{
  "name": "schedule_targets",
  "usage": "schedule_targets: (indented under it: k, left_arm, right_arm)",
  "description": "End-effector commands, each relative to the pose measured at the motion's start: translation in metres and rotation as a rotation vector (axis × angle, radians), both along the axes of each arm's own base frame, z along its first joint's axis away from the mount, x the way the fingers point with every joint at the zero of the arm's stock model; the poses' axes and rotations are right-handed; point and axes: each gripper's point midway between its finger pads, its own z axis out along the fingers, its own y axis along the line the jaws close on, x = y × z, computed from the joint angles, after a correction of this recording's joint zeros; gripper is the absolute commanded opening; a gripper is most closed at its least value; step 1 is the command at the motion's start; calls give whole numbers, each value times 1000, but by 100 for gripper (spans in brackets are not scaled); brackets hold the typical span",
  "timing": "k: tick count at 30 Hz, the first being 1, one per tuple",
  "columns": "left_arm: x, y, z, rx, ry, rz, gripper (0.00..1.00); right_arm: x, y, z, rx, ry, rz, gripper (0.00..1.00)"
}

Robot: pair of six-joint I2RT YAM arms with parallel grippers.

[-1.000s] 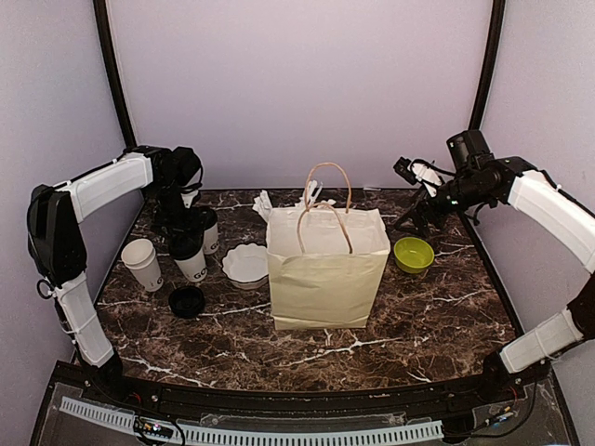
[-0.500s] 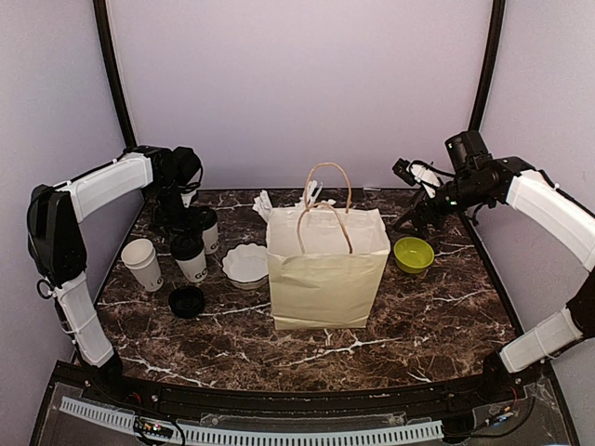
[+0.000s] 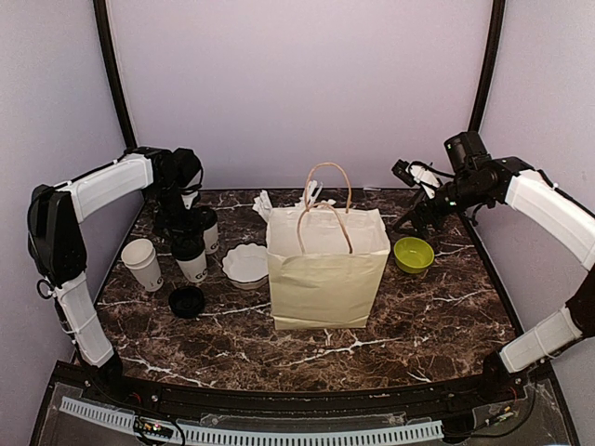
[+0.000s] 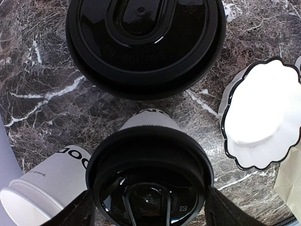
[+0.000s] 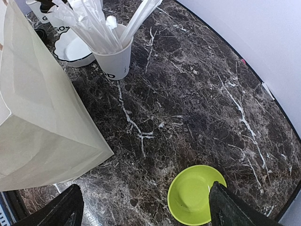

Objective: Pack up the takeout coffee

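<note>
Clutter stands close around the takeout coffee at the left rear of the desk (image 3: pixel 418 316): a lidless paper cup (image 3: pixel 142 263) to the left, a loose black lid (image 3: pixel 187 300) in front, the scalloped bowl (image 3: pixel 245 265) just beside on the right, then the tall paper bag (image 3: pixel 327 269). The near lidded cup (image 4: pixel 150 188) sits between my left jaws, which stand wide on both sides of its lid; I cannot tell if they touch it. The far lidded cup (image 4: pixel 146 42) is just behind. My right jaws are spread wide, holding nothing, above the desk near the green bowl (image 5: pixel 195 193). The desk is dark marble with white veins, between pale lilac walls (image 3: pixel 297 93). The cup of straws (image 5: pixel 115 59) is mostly hidden behind the bag in the top view.
</note>
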Motion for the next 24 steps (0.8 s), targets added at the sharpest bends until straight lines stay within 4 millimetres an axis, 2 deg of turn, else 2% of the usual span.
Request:
schedule_targets:
  k: [1,9,14,18,23,24]
  left_arm:
    - [-8,4,-3,3,22,16,83]
    - [-11,4,-11,3,52,14,81]
    - [-14,2,-2,-14,49,13,70]
    - [-20,2,28,-39,2,15,63]
    - [-34,2,89,-91,-128,3,57]
    - [-37,0,96,-94,-145,-7,57]
  right_arm:
    - [0,1,-2,5,3,11,93]
    - [0,1,-3,1,5,10,93]
    - [-2,1,9,7,-6,15,92]
    - [-11,6,33,49,-16,57,92]
    - [-28,23,80,138,-51,161,91]
    - [-32,28,89,157,-63,185,91]
